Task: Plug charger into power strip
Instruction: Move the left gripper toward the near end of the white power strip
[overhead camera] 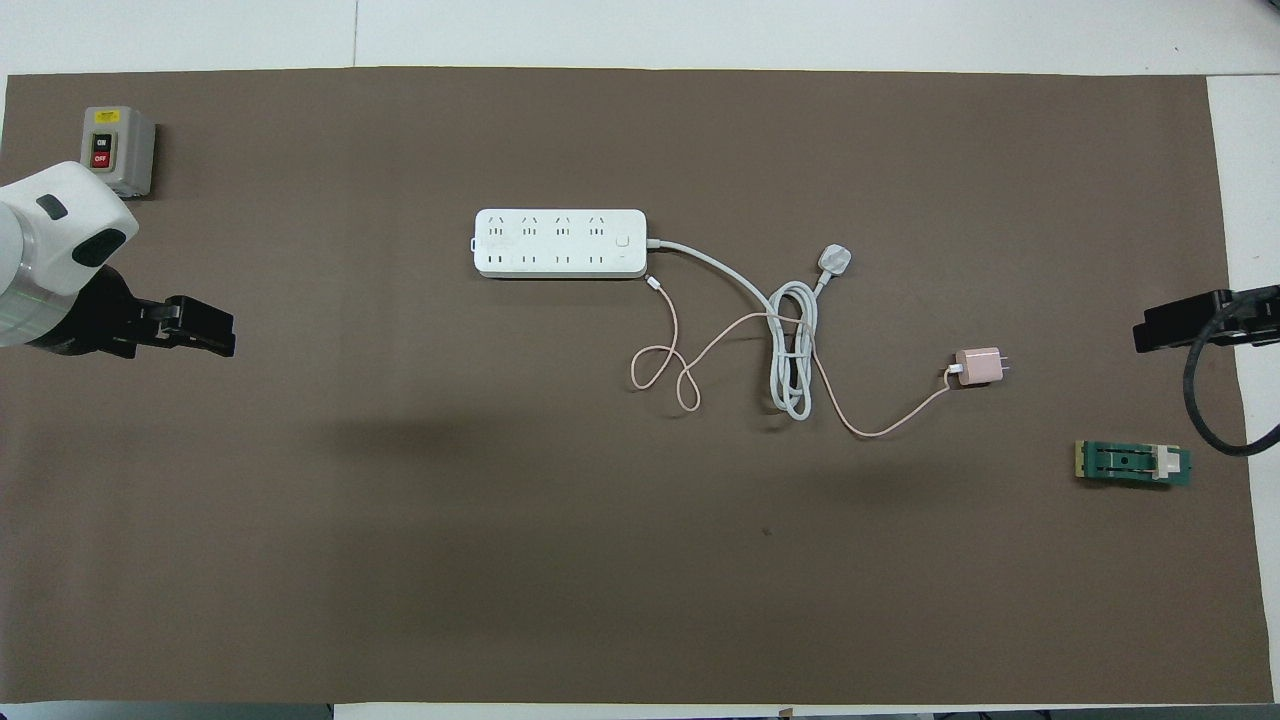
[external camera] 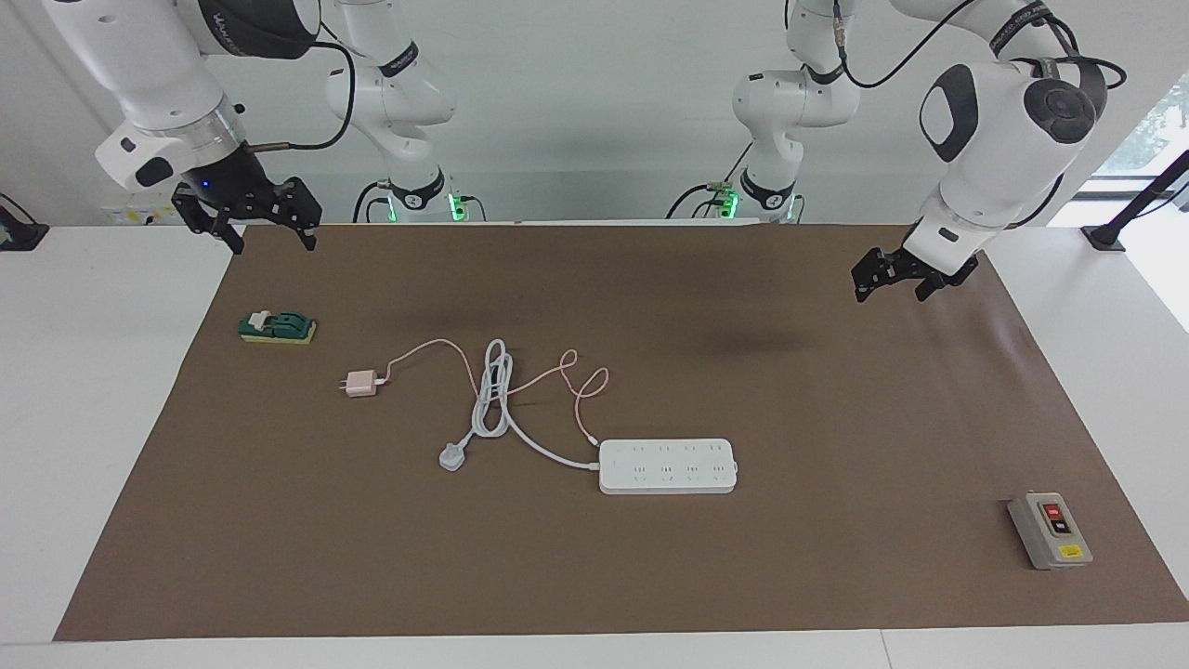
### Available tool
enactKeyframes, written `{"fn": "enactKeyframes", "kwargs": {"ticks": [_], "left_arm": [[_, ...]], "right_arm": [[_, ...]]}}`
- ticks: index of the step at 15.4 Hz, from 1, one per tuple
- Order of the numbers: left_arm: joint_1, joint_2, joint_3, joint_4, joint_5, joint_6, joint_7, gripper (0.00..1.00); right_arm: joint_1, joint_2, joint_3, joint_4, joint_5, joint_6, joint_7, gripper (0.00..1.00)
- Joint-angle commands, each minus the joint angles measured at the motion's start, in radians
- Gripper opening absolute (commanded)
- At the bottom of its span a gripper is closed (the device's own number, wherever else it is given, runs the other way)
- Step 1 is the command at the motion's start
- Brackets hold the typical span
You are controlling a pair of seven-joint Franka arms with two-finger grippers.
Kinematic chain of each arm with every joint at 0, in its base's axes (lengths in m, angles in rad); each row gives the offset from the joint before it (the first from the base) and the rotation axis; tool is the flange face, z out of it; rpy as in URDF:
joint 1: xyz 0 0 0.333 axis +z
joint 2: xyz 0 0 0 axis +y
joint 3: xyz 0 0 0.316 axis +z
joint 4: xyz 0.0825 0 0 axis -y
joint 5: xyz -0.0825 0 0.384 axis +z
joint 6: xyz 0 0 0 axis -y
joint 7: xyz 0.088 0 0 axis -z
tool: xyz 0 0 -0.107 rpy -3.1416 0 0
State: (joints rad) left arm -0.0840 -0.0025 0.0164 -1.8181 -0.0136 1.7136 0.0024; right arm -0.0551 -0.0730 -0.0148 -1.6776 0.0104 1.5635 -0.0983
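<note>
Nothing grasped yet; the step in hand is the first reach for the charger (external camera: 360, 384). It lies on its side on the brown mat (external camera: 836, 576), roughly mid-depth and toward the right arm's end, with its prongs pointing at that end and its thin pink cable (external camera: 557, 372) looping back toward the power strip (external camera: 668, 465). The strip lies flat near the mat's centre, a little farther from the robots than the charger, sockets up.

Right gripper (external camera: 269, 237) hangs over the mat's edge at its own end, fingers apart and empty. Left gripper (external camera: 892, 283) hangs over the mat edge at its own end, fingers likewise apart, waiting.

Judgement: the right arm is the better placed. Grip the cube across its flat sides, leaving the prongs clear, then turn it prongs-down before moving over a socket (the pink cable crosses the coiled white cord (external camera: 494, 390), so lift gently to avoid dragging it). The strip may shift under insertion force; the left gripper could brace it.

Count: one charger, one power strip, one three-pin plug (external camera: 452, 457), one grey button box (external camera: 1050, 531), one small green block (external camera: 278, 327), two grippers.
</note>
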Motion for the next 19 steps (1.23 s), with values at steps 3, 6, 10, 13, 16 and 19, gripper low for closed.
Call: {"fn": "enactKeyframes", "kwargs": {"ticks": [3, 6, 10, 13, 16, 19], "left_arm": [[0.006, -0.017, -0.001, -0.009, -0.009, 0.004, 0.01, 1.0], [0.006, -0.017, 0.0, -0.009, -0.009, 0.004, 0.01, 1.0], [0.004, -0.019, -0.001, -0.009, -0.009, 0.004, 0.01, 1.0], [0.007, -0.019, 0.004, 0.002, -0.009, 0.006, 0.01, 1.0], [0.029, -0.033, 0.013, 0.01, -0.012, -0.034, 0.021, 1.0], [0.09, -0.024, 0.017, -0.009, -0.237, -0.049, 0.047, 1.0]], "right_arm": [[-0.017, -0.013, -0.004, -0.013, 0.011, -0.028, -0.023, 1.0], [-0.017, -0.013, -0.004, -0.013, 0.011, -0.028, -0.023, 1.0], [-0.029, -0.013, -0.005, -0.013, 0.011, -0.03, -0.023, 1.0], [-0.031, -0.013, -0.005, -0.013, 0.011, -0.036, -0.023, 1.0], [-0.031, -0.005, -0.005, 0.001, 0.011, -0.022, 0.012, 1.0], [-0.031, -0.004, -0.005, 0.002, 0.003, -0.017, 0.211, 1.0]]}}
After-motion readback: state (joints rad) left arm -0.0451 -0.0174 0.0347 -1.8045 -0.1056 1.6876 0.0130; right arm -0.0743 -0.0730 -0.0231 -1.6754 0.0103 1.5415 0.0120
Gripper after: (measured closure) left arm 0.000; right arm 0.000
